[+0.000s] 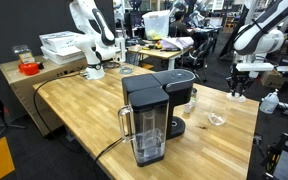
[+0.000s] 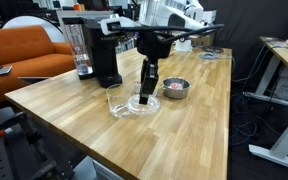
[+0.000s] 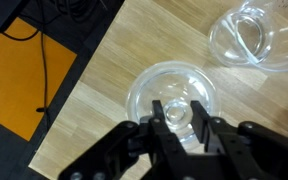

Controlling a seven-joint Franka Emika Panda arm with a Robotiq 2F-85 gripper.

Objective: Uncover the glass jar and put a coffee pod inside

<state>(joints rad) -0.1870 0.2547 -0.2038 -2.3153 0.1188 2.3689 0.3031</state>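
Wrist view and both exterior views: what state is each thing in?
Small round clear glass jar: uncovered, upright, off to the side of the gripper.
Clear glass lid: off, held above the table beside the jar.
Black gripper: jaws partly closed, holding the lid by its knob.
Round metal bowl: upright, pinkish contents.
Black coffee machine: upright, untouched.

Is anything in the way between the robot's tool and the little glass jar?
Nothing visible is in the way. The tool holds the clear glass lid. The jar lies beside it, apart, on the wooden table. The lid's knob sits between the tool's fingers.
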